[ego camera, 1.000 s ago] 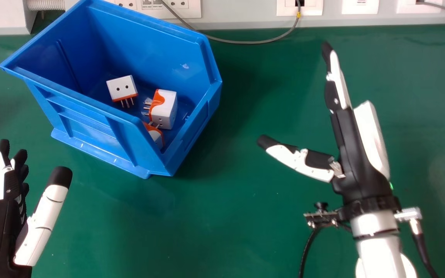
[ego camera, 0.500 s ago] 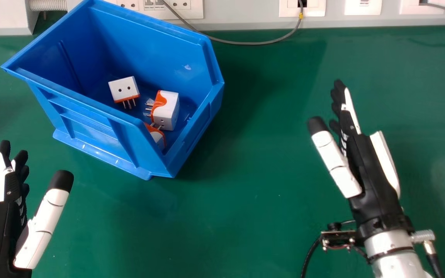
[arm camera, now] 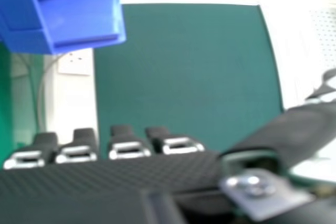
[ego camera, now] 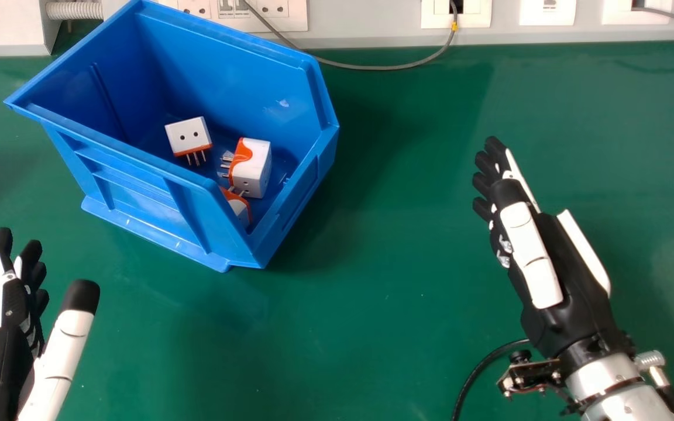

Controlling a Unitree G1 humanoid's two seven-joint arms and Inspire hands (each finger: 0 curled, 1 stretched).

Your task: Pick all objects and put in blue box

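Now all the white and orange plugs (ego camera: pixel 250 168) sit in the blue box (ego camera: pixel 196 222) at far left, so the wide, empty right hand (ego camera: pixel 539 257) probably just needs to rest.

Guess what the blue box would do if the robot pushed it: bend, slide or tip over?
The box would probably stay stiff, since its walls look like hard, ridged plastic. It might slide rather than tip, because it sits flat on a wide base. The plugs lying loose inside could shift around.
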